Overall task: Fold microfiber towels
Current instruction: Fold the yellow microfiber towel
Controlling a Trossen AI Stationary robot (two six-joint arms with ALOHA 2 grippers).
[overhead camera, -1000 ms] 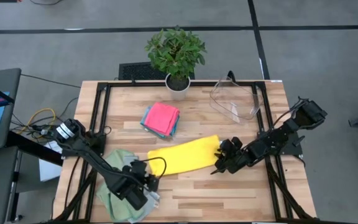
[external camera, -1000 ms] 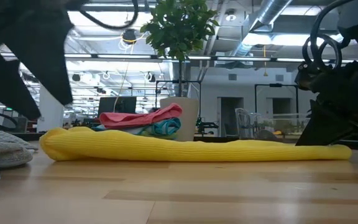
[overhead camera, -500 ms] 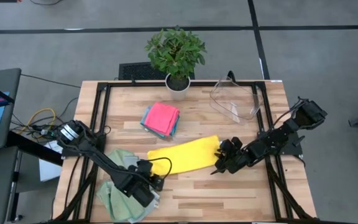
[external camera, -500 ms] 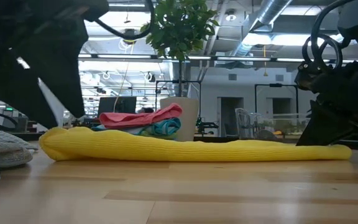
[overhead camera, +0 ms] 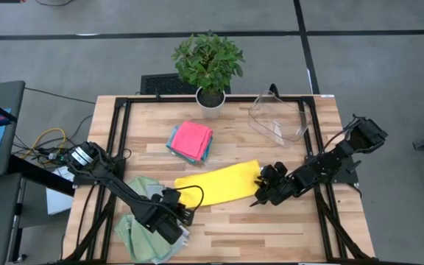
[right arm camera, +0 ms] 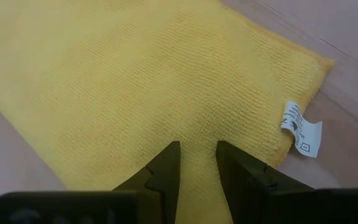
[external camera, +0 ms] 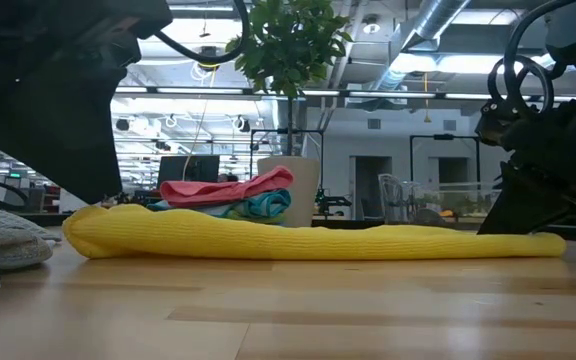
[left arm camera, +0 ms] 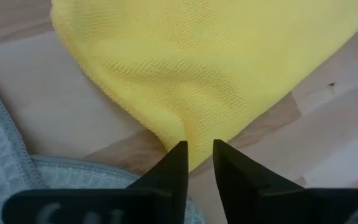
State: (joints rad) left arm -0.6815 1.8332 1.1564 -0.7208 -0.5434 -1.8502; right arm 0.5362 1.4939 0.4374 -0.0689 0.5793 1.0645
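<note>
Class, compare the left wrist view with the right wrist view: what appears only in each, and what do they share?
Only the left wrist view shows a grey-green towel beside the left gripper. Only the right wrist view shows a white care tag at the cloth's edge, near the right gripper. Both show the yellow towel on the wooden table, with each gripper's fingers parted at an end of it.

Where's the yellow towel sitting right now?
In the high view the yellow towel lies folded into a strip at the table's middle, just in front of the pink-topped stack, with the left gripper at one end and the right gripper at the other.
</note>
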